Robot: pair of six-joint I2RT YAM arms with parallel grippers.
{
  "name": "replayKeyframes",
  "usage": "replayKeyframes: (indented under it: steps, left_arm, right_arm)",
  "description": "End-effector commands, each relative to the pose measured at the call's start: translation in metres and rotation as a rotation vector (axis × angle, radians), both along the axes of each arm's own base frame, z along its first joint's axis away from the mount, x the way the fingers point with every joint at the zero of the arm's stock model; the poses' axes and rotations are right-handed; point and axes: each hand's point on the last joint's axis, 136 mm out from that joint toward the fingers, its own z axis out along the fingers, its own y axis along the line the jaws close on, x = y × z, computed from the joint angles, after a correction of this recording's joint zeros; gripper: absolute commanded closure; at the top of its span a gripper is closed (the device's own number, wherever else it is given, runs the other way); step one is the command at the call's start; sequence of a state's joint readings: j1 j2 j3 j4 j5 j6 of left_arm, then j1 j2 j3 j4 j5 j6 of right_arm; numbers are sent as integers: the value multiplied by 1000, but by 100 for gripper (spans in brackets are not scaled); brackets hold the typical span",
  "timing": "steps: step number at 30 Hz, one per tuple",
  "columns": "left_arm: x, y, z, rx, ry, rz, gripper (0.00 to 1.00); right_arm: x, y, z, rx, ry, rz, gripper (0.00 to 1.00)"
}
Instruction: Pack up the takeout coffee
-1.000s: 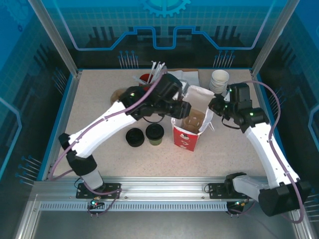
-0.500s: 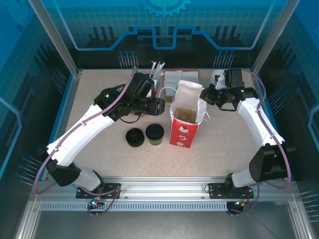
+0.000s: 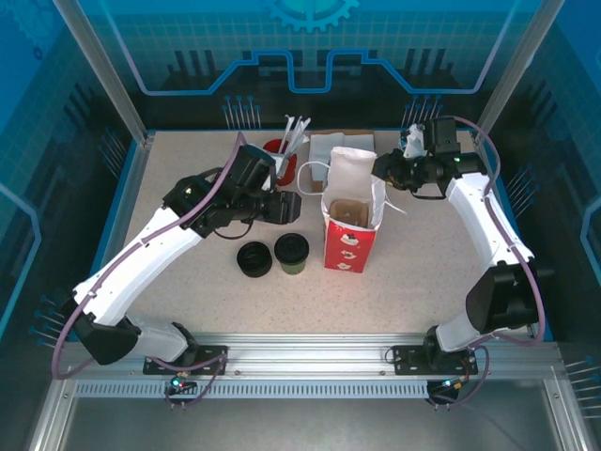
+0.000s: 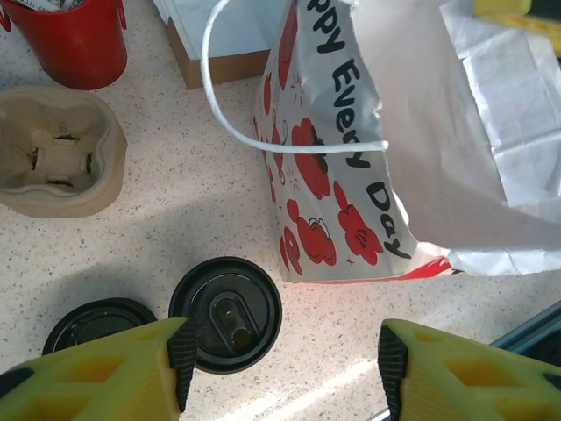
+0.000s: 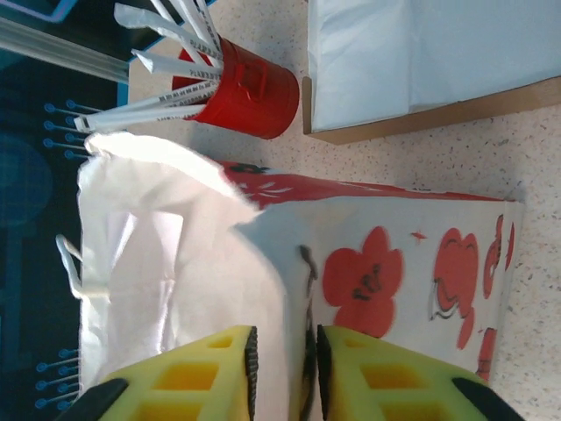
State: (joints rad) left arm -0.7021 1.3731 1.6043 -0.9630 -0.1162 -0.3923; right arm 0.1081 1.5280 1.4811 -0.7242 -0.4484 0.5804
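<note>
Seen from above, a speckled table [image 3: 423,272] has a tall red-and-white paper bag [image 3: 349,246] standing upright at its centre with its mouth open. The takeout coffee [image 3: 291,250], a short dark cup with a round black lid, stands on the table just left of the bag's base, outside the bag. A round black lid [image 3: 253,258] lies right beside the cup on its left. The left gripper [image 4: 285,368] hovers above the cup and the bag's lower corner; its yellow fingers [image 4: 114,373] are spread wide and nothing is between them. In the left wrist view the cup's lid sits just inside the left finger, and a white cord handle arches off the bag's side. The right gripper [image 5: 285,368] is at the bag's upper right rim. Its fingers [image 5: 188,377] are only a little apart and straddle the paper edge; whether they press on it cannot be told. Toward the back of the table, a red cup [image 5: 245,92] holds wrapped straws, next to a brown box [image 5: 412,114] of white napkins. A moulded pulp cup carrier [image 4: 57,162] lies flat to the left of the bag.
</note>
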Motion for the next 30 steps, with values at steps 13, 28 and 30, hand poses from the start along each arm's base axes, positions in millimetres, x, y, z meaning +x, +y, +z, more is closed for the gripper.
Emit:
replayKeyframes:
  steps: [13, 28, 30]
  left_arm:
    - [-9, 21, -32, 32, -76, -4, 27]
    - [-16, 2, -109, 128, -81, -47, 9]
    - [-16, -2, -117, 131, -75, -51, 9]
  right_arm:
    - [-44, -42, 69, -269, -138, -21, 51]
    - [-116, -49, 84, -275, -234, -6, 47]
    - [-121, -48, 80, -266, -233, -4, 46]
